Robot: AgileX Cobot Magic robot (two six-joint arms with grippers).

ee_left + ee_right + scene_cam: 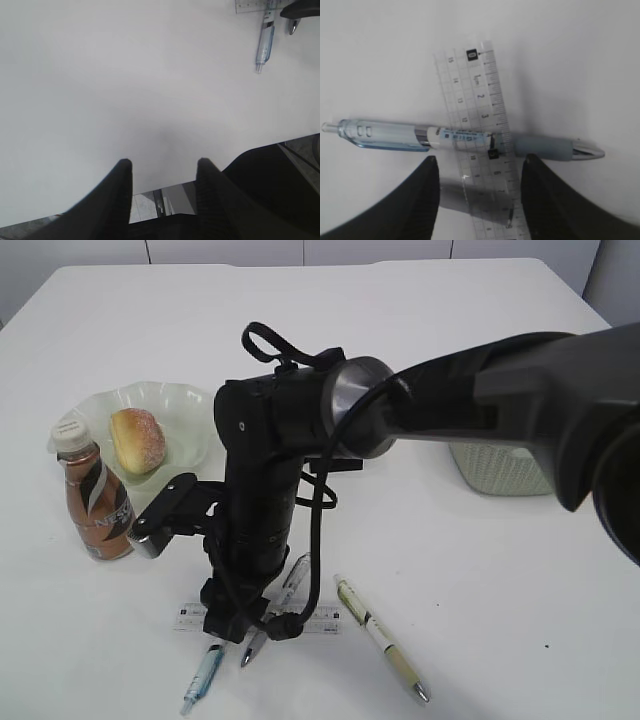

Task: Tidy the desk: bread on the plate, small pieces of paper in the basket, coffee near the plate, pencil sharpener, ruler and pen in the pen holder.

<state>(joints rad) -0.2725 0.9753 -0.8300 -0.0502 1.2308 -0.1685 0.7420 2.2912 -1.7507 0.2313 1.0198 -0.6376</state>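
The right gripper (479,172), fingers spread, hangs over the ruler (479,125) and a pen (460,137) near the desk's (480,570) front edge; the left gripper (161,172) is spread too.

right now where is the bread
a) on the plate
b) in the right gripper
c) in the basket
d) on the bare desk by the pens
a: the bread sits on the plate, behind the coffee, well away from the basket.

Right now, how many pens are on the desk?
3: one blue-clear pen front left, one pen across the ruler under the right gripper, one cream pen to its right.
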